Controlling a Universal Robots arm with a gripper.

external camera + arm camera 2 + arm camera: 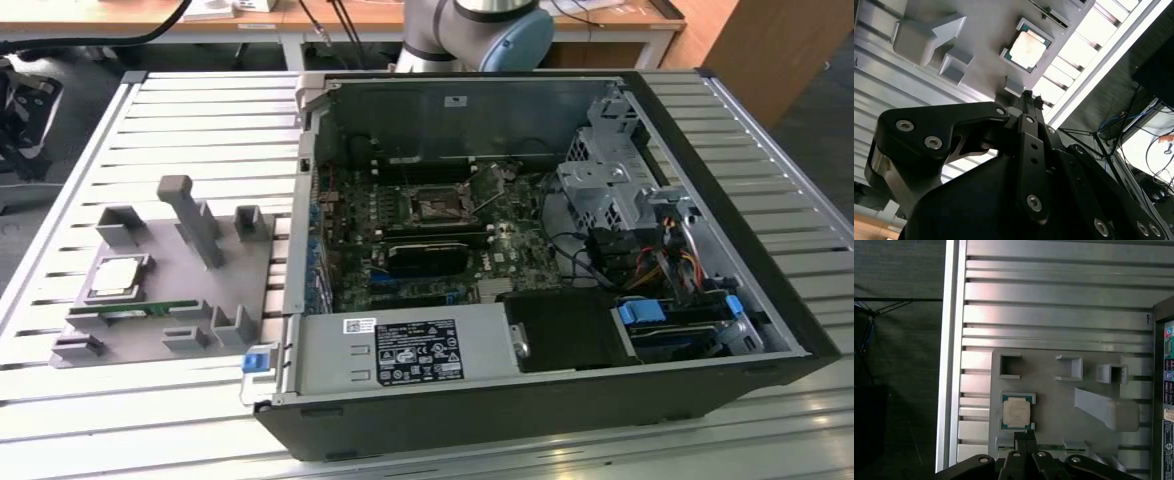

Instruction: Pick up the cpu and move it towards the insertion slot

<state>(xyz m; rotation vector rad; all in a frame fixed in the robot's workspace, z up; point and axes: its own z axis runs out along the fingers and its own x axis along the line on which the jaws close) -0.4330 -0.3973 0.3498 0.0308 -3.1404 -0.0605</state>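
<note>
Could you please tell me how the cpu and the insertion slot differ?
The cpu is bright silver; the insertion slot is dark inside a metal frame. The cpu lies in a grey holder outside the computer case; the insertion slot sits on the motherboard inside it. Both are small squares.

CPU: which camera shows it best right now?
First wrist view: the cpu is seen straight down, whole top and rim, seated in the grey fixture. Second wrist view shows the cpu tilted, with glare. Exterior view shows the cpu small, at the exterior view's left.
</note>
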